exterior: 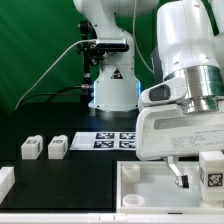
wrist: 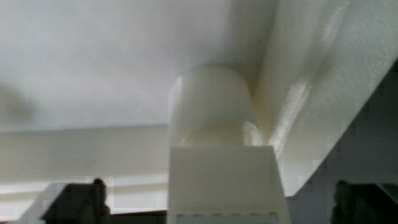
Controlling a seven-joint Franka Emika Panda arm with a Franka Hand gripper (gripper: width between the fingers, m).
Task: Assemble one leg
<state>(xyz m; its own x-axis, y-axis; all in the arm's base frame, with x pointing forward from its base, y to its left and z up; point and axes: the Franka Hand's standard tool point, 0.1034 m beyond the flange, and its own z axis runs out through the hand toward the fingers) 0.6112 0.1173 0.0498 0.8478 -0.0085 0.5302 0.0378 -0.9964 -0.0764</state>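
A white leg (wrist: 224,140) stands upright between my gripper's (wrist: 222,208) two dark fingers, with a clear gap on each side, so the jaws are open and not touching it. Behind it is the white inside of the large tray-like piece (wrist: 107,60). In the exterior view this leg (exterior: 212,171), tag facing out, stands at the tray-like piece's (exterior: 145,192) right end. My gripper (exterior: 198,172) hangs over it, with one dark finger (exterior: 178,174) showing. Two more legs (exterior: 30,148) (exterior: 57,147) lie on the black table at the exterior view's left.
The marker board (exterior: 113,140) lies behind the tray-like piece, in front of the robot's base (exterior: 112,85). Another white part (exterior: 5,181) sits at the exterior view's lower left edge. Cables run behind the base against a green curtain.
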